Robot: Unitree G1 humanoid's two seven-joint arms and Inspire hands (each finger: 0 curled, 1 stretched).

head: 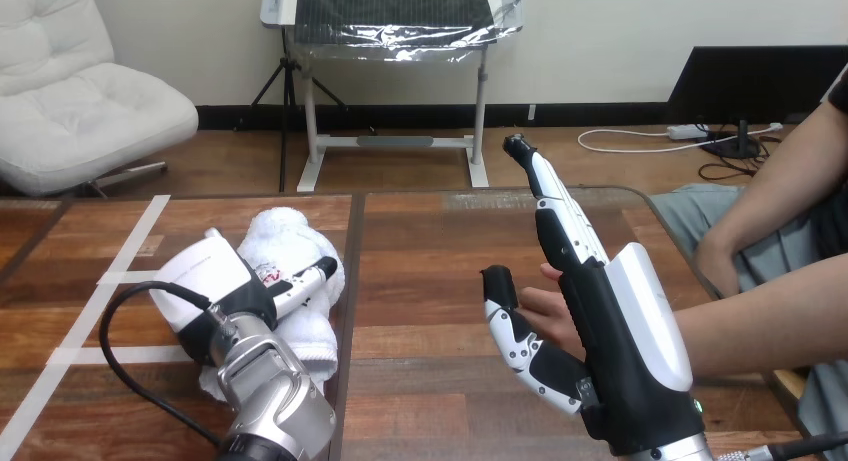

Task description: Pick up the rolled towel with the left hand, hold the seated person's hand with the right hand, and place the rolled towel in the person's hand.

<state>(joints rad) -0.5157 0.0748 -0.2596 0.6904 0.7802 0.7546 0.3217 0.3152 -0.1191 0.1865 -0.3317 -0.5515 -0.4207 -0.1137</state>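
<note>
The white rolled towel (287,233) lies on the wooden table (430,241) at the left. My left hand (215,276) rests on top of it, its white back toward the camera, covering the roll's middle. At the right, my right hand (600,321) stands edge-up with its fingers (555,206) straight toward the far edge and its thumb (505,316) spread out to the left. The person's hand (548,313) comes in from the right behind my palm. Its fingertips show in the gap between my thumb and fingers, against the palm. Nothing is curled round it.
White tape lines (135,243) cross the table's left part. The person's forearm (770,321) reaches in from the right edge, and their other arm (750,216) rests beyond the table's right corner. Bare wood lies between my two hands.
</note>
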